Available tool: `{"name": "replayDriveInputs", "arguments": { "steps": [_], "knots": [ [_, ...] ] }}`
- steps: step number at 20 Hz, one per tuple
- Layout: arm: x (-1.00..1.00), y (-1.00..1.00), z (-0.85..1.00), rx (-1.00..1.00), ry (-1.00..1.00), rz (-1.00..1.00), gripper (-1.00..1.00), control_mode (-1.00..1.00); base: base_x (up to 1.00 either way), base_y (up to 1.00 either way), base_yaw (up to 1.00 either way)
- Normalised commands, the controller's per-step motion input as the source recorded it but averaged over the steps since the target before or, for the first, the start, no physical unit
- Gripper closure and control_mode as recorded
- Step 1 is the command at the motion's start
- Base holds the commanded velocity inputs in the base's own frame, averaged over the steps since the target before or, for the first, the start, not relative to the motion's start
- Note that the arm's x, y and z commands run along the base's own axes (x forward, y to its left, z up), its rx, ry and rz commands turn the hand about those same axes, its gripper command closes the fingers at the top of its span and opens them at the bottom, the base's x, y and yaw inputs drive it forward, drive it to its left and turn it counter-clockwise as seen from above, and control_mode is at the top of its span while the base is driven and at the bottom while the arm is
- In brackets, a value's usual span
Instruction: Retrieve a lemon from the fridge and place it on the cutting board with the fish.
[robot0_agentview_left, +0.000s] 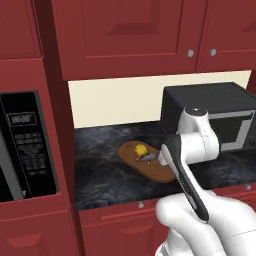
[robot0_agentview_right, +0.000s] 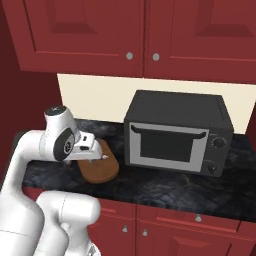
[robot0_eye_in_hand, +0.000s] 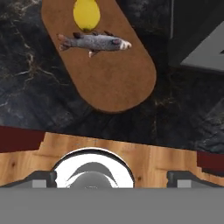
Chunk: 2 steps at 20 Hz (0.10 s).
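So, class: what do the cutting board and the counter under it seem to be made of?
The cutting board: probably wood, matte, judging by its even warm brown with faint grain. The counter: looks like polished dark stone, perhaps marble, since it is black with pale veins. Being rendered, both are guesses.

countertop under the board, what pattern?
Black marble with pale veins: the countertop around the cutting board, clearest in the hand view.
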Motion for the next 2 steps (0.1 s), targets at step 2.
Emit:
{"name": "replayDriveInputs", "arguments": {
  "steps": [2],
  "knots": [
    [0.0,-0.4,0.1,0.01,0.0,-0.08,-1.0,-1.0,0.0,0.0,0.0]
  ]
}}
